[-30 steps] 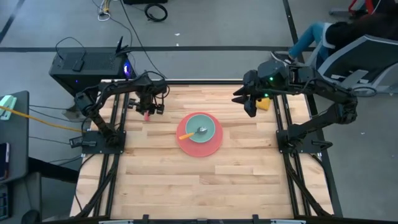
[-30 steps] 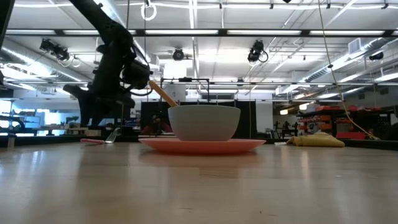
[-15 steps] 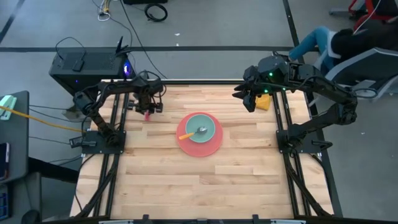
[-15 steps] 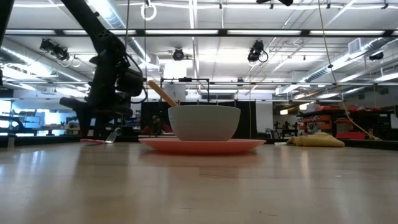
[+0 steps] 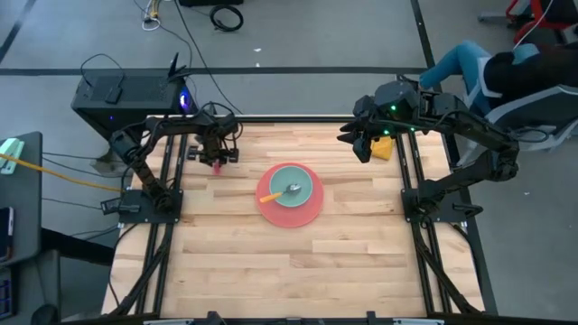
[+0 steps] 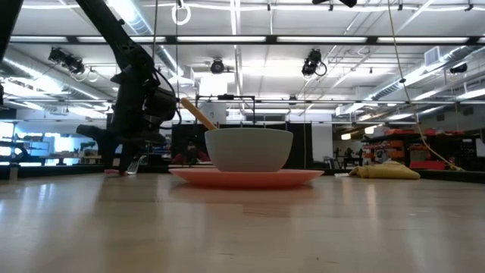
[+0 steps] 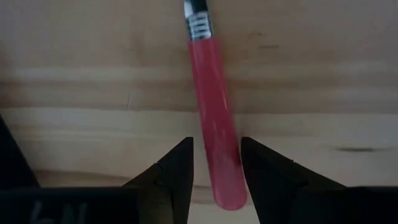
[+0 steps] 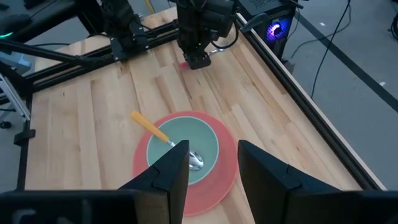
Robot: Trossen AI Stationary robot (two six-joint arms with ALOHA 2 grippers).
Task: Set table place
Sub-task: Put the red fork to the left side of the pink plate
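The pale-teal bowl [image 5: 291, 186] stands on the pink plate [image 5: 291, 209] at mid-table. The orange-handled spoon [image 5: 279, 192] lies in the bowl, its handle leaning over the rim [image 8: 144, 124]. The red-handled fork [image 7: 214, 137] lies flat on the table at the far left. My left gripper [image 5: 215, 156] is down at the fork and open, its fingers on either side of the red handle [image 7: 217, 174] near its free end. My right gripper [image 5: 362, 150] hangs open and empty above the far right of the table. My left gripper comes from above, pointing down, with its fingers across the fork's red handle near its free end [image 7: 222, 186]. One finger [image 7: 261, 171] stands right against the handle's side. I cannot tell whether it touches. The fork lies flat on the table.
A yellow object [image 5: 383, 149] lies at the table's far right corner, close under my right arm. Black rails [image 5: 411, 171] run along the table's edges. A person sits beyond the far right corner [image 5: 506, 68]. The near half of the tabletop [image 5: 289, 271] holds nothing.
My left gripper has gone down onto the fork at the far left, until its fingers stand at table level around the red handle. My right gripper has drawn back a little toward the far edge. The fork, plate, bowl and spoon have stayed where they were.
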